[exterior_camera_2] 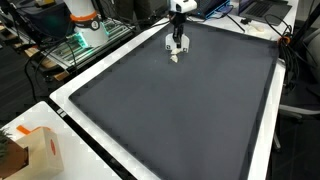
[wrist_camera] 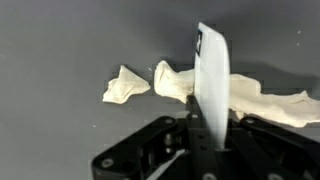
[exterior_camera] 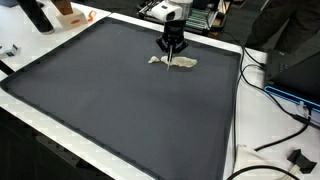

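Gripper: the gripper hangs straight down over the far middle of the dark mat. Its tips are right at the dough, either touching it or a hair above, can't say which.
Jaws: they're nearly closed. The wrist view just shows a pale upright slab rising from the black body dead centre (finger seen edge-on? something pinched? no clue).
Dough location: flat on the mat directly under the tips, spilling out to both sides of them in an exterior view.
Long axis: it runs side to side across the wrist view, so crosswise to that slab, and more of it trails toward the right edge.
Dough looks: off-white, lumpy, in a rope-ish strip, with a little piece at the left end that is fully detached.
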`<state>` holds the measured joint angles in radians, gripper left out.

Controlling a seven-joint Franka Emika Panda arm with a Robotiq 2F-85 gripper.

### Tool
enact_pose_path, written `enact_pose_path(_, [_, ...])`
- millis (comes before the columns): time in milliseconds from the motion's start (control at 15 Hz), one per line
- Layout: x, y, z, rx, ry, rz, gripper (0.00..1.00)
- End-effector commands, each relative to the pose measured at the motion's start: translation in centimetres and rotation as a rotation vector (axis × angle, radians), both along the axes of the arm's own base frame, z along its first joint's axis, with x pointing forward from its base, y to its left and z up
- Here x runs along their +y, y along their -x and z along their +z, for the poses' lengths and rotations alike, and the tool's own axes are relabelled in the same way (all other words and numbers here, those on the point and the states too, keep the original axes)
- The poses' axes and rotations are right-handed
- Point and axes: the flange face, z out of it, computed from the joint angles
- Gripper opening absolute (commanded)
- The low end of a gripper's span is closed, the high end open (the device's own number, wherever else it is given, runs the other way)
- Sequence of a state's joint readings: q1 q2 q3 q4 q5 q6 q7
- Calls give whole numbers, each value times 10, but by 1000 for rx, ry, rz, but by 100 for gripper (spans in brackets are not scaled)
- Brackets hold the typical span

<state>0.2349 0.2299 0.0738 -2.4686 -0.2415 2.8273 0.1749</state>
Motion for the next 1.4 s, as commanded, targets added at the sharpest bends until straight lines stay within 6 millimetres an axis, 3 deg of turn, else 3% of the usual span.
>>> enact_pose_path(0, [1, -12, -29, 10, -15, 5, 1])
enact_pose_path(733, [16, -62, -34, 46, 11, 43, 1])
enact_pose_path(1333, [20, -75, -20, 11, 25, 69, 1])
